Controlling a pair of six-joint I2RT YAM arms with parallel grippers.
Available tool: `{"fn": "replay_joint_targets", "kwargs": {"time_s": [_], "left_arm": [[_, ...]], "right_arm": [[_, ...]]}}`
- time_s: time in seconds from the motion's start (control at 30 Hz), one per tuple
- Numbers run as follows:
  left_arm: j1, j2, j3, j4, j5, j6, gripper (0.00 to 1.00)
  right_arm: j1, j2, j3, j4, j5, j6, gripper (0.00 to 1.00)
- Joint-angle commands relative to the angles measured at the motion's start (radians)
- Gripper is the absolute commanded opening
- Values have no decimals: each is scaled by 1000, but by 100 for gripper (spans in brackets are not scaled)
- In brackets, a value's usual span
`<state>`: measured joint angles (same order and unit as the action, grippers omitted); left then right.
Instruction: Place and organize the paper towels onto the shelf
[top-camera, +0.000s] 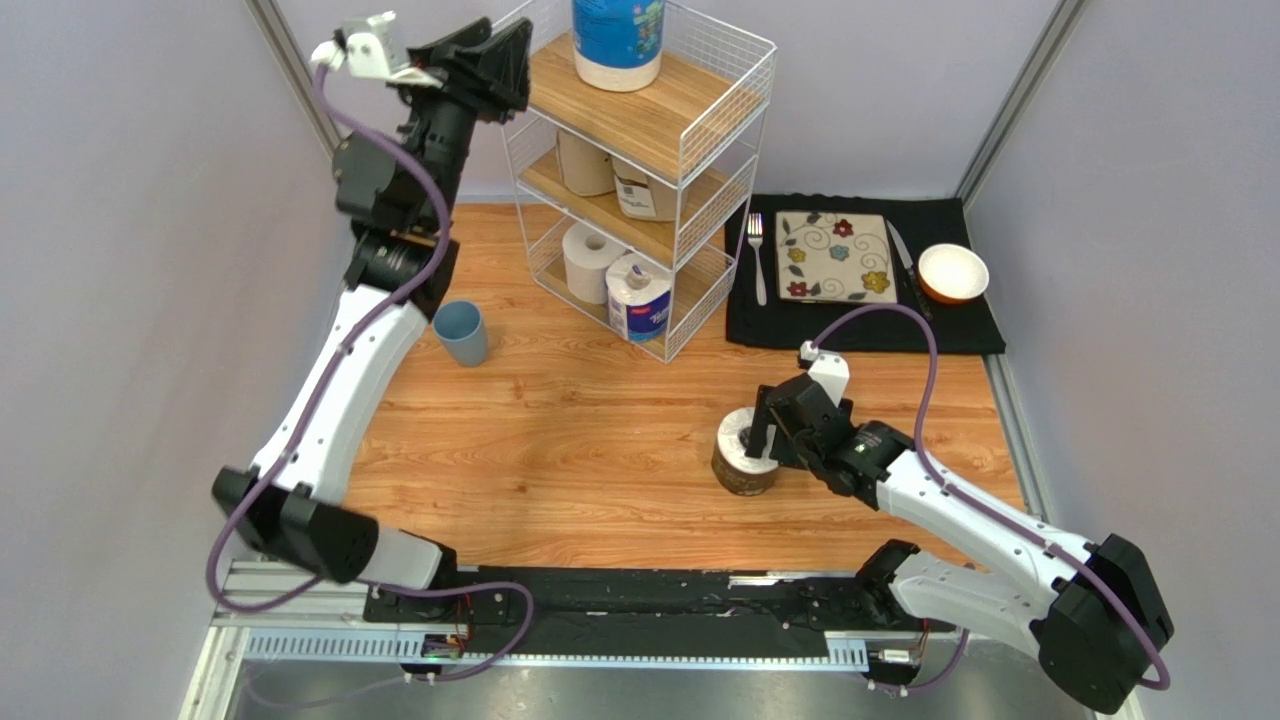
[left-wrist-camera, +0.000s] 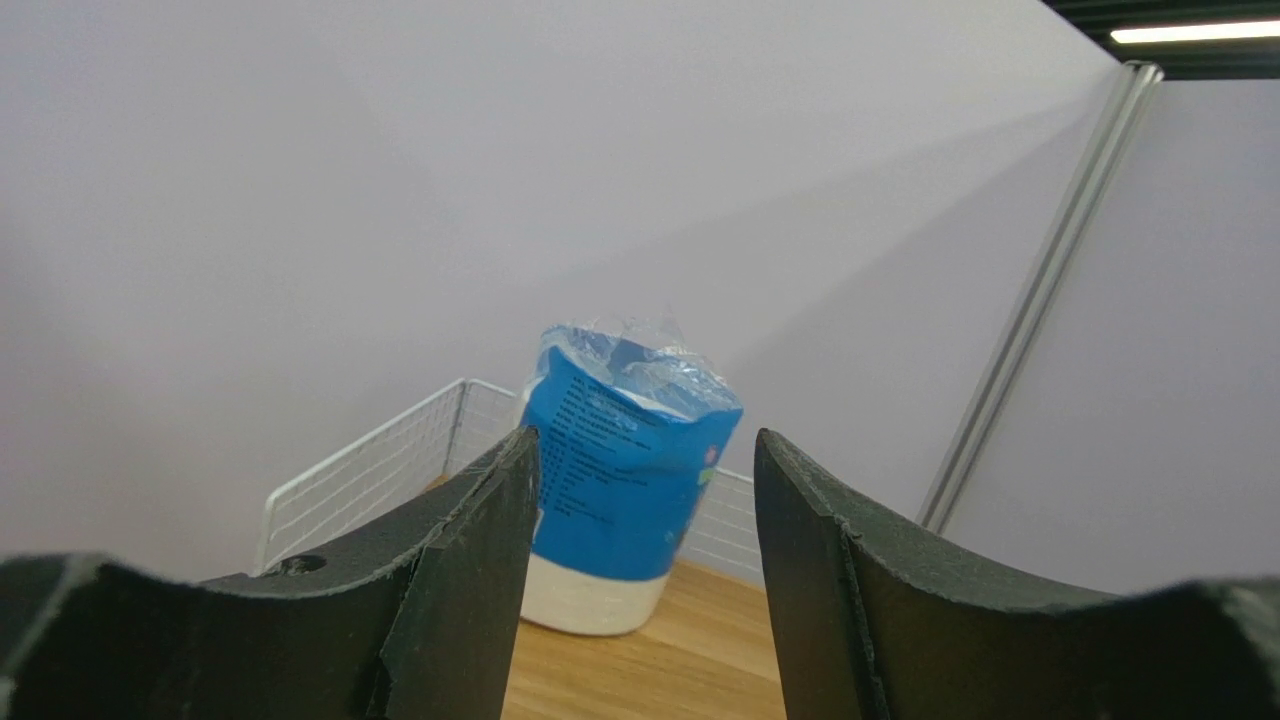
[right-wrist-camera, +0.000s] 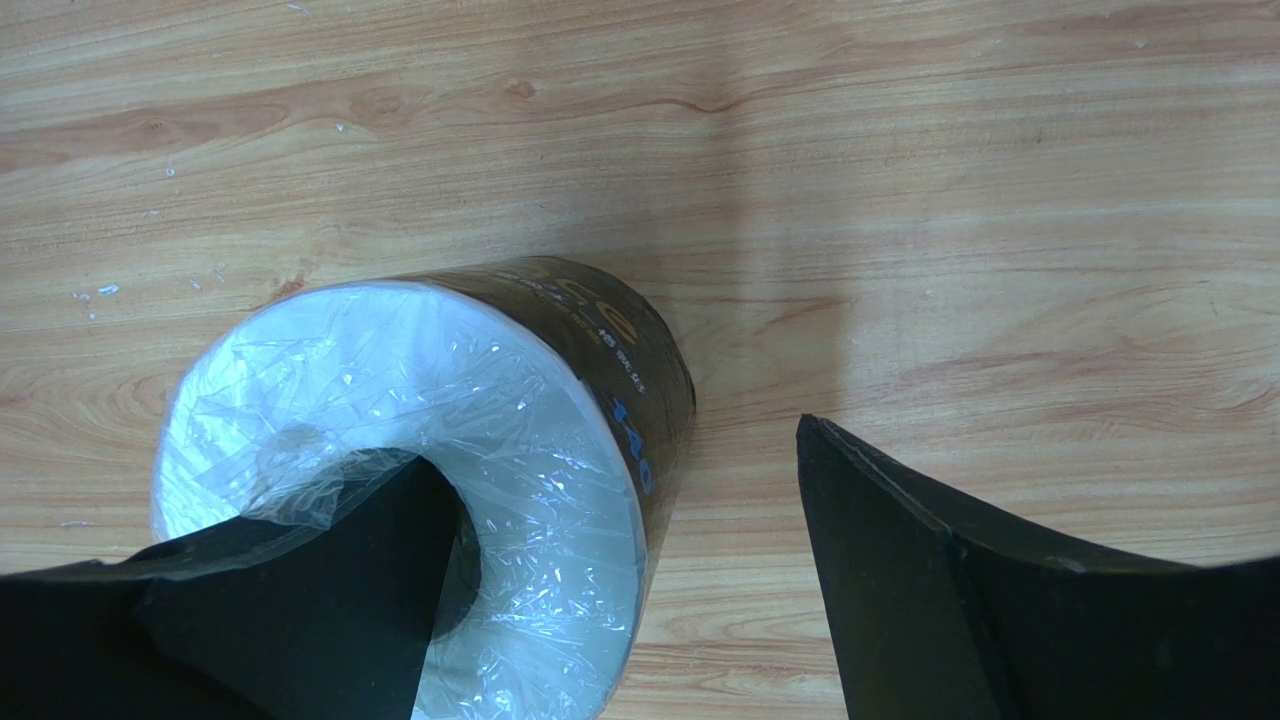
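Right gripper (right-wrist-camera: 619, 450) apart, astride one wall of the dark-wrapped roll (right-wrist-camera: 391, 390); slick film may slip on closing and topple it; left gripper (left-wrist-camera: 643, 450) apart, empty.

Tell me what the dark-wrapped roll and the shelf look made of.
The dark-wrapped roll: white paper under glossy plastic film, judging by the crinkles and glints on top. The shelf: white-coated wire, probably metal, with light wood-grain boards, real wood or laminate unclear.

We see a blue cup (top-camera: 463, 333) standing upright on the wooden tabletop (top-camera: 571, 435), toward its left. At far right lies a black mat (top-camera: 962, 324) carrying a fork (top-camera: 757, 255), a square flowered plate (top-camera: 834, 257), a knife (top-camera: 902, 252) and a small bowl (top-camera: 953, 273), side by side.
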<state>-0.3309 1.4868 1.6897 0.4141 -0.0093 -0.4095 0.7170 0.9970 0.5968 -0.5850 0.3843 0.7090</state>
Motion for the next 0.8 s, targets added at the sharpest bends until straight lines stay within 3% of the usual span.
{"fn": "replay_joint_targets", "kwargs": {"time_s": [0.0,0.3,0.4,0.43,0.47,0.53,0.63,0.77], "left_arm": [[6,-210,-218,-10,37,-23,63],[6,-563,-683,-141,37,-52,63],[6,-634,-784,-169,45,-68,63],[6,-661,-803,-175,49,-77,63],[6,-672,-818,-184,51,-80,63],[6,-695,-849,-215,64,-86,63],[6,-720,-878,-254,75,-92,63],[6,-757,-927,-290,89,-115,63]], "right_arm": [[1,25,-9,-50,-9,-34,84],[-1,78,31,-59,33,-43,81],[1,88,47,-61,41,-40,63],[1,89,54,-65,42,-40,50],[1,85,58,-78,44,-36,45],[1,72,83,-101,42,-33,37],[1,22,100,-136,44,-34,35],[1,-53,126,-174,41,-57,13]]}}
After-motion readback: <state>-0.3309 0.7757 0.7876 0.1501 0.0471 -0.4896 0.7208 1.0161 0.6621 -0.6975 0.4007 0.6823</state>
